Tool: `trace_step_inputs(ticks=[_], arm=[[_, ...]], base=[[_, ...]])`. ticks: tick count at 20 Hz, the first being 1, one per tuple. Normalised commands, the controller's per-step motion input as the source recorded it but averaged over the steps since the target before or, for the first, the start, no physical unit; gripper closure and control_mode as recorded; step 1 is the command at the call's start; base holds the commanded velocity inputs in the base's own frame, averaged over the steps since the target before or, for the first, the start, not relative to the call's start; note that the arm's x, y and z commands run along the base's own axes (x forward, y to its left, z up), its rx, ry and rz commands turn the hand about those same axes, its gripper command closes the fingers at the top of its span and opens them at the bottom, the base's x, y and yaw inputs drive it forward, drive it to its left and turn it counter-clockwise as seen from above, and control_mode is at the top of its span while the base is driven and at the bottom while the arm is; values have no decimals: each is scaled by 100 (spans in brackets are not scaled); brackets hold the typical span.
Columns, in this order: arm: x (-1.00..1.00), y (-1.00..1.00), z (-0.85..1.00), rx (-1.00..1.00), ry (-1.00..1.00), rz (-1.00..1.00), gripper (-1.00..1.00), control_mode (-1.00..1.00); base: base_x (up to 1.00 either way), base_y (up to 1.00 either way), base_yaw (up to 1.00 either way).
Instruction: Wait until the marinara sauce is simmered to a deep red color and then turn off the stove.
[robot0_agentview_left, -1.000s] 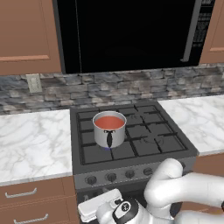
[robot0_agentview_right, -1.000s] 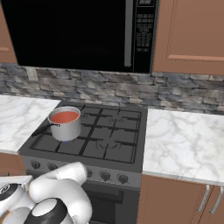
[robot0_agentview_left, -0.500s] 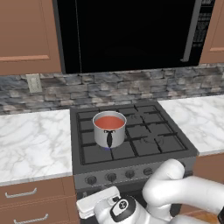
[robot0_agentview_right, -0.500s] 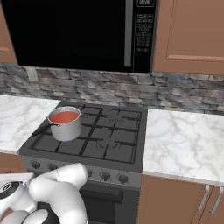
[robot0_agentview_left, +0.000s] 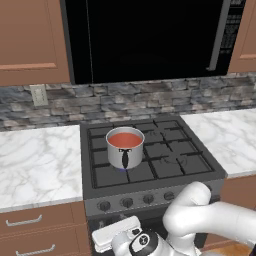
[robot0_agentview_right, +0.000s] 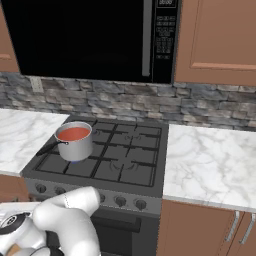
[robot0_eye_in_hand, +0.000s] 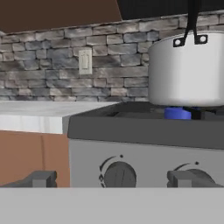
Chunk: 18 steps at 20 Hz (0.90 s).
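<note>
The marinara sauce (robot0_agentview_left: 125, 139) is an orange-red disc in a small steel pot (robot0_agentview_left: 125, 150) with a black handle, on the stove's (robot0_agentview_left: 165, 172) front-left burner. In the right base view the sauce (robot0_agentview_right: 74, 133) looks the same in its pot (robot0_agentview_right: 76, 145). A blue flame (robot0_eye_in_hand: 177, 113) burns under the pot (robot0_eye_in_hand: 188, 70) in the hand view. My gripper (robot0_eye_in_hand: 113, 179) is held low in front of the stove's knob row, open, with its fingertips (robot0_eye_in_hand: 41, 178) wide apart on either side of one knob (robot0_eye_in_hand: 119, 175) and not touching it.
A second knob (robot0_eye_in_hand: 197, 174) sits partly behind the right fingertip. Marble counters (robot0_agentview_left: 35, 165) flank the stove, with a black microwave (robot0_agentview_left: 150, 35) above and a wall outlet (robot0_eye_in_hand: 85, 61) on the stone backsplash. My arm (robot0_agentview_left: 205, 215) is folded low before the oven door.
The arm has shifted only slightly in front of the stove. The pot, the sauce colour and the flame look the same.
</note>
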Motion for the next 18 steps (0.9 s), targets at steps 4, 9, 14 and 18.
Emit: trace_step_inputs(ticks=[4, 9, 14, 18], arm=[[36, -39, -17, 21, 0, -5, -100, -100], [4, -3, 0, 3, 0, 0, -100, -100], [29, 0, 0, 0, 0, 0, -100, -100], [31, 0, 0, 0, 0, 0, -100, -100]], base=[[0, 0, 0], [0, 0, 0], [0, 0, 0], [0, 0, 0]])
